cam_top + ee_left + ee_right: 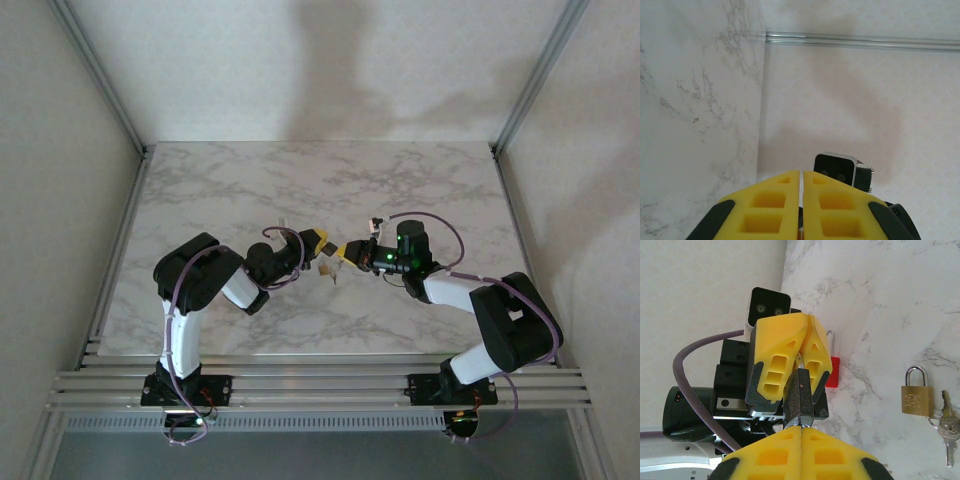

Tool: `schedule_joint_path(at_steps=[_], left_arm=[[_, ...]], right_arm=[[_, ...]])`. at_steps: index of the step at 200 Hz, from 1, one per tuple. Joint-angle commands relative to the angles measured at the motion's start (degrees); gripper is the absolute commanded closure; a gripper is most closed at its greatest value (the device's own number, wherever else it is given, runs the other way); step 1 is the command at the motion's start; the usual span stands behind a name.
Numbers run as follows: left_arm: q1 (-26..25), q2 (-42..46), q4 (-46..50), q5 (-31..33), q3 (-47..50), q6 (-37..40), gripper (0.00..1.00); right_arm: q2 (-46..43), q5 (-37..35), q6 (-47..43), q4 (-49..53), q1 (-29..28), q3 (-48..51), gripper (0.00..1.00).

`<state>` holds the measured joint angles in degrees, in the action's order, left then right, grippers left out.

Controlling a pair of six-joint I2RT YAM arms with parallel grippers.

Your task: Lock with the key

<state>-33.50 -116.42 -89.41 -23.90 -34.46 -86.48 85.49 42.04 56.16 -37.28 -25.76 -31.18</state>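
Observation:
A dark grey padlock (801, 392) hangs in the air above the table, between the two grippers. My left gripper (801, 356) is shut on its upper end; in the left wrist view the yellow pads (785, 200) stand almost together and hide the lock. My right gripper (801, 426) is shut on the key, right at the lock's lower end. Only a silvery sliver of the key (801, 420) shows between the pads. From above, the left gripper (322, 243) and right gripper (346, 250) meet tip to tip over the table's middle.
A brass padlock (916, 395) with a bunch of keys (945, 426) (328, 269) lies on the marble table (240, 180), below the grippers. A red padlock (832, 372) lies past the left gripper. The right wrist's camera (836, 170) faces the left fingers.

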Motion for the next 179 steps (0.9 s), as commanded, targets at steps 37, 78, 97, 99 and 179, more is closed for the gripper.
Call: schedule_joint_path(at_steps=[37, 78, 97, 99, 179], left_arm=[[1.99, -0.59, -17.03, 4.64, 0.44, -0.77, 1.00], [2.21, -0.76, -17.02, 4.66, 0.22, -0.92, 1.00], [2.38, -0.72, -16.95, 4.72, 0.34, -0.98, 1.00], [2.45, -0.73, -16.94, 4.69, 0.35, -0.98, 1.00], [2.65, -0.65, -16.85, 4.57, 0.36, -1.04, 1.00]], right_arm=[[-2.03, 1.82, -1.22, 0.68, -0.77, -1.33, 1.00], [-2.16, 1.95, -1.38, 0.89, -0.70, -1.34, 1.00], [-2.34, 1.97, -1.45, 1.08, -0.75, -1.34, 1.00], [-2.33, 1.92, -1.48, 1.09, -0.78, -1.30, 1.00], [-3.17, 1.91, -1.86, 1.85, -0.77, -1.41, 1.00]])
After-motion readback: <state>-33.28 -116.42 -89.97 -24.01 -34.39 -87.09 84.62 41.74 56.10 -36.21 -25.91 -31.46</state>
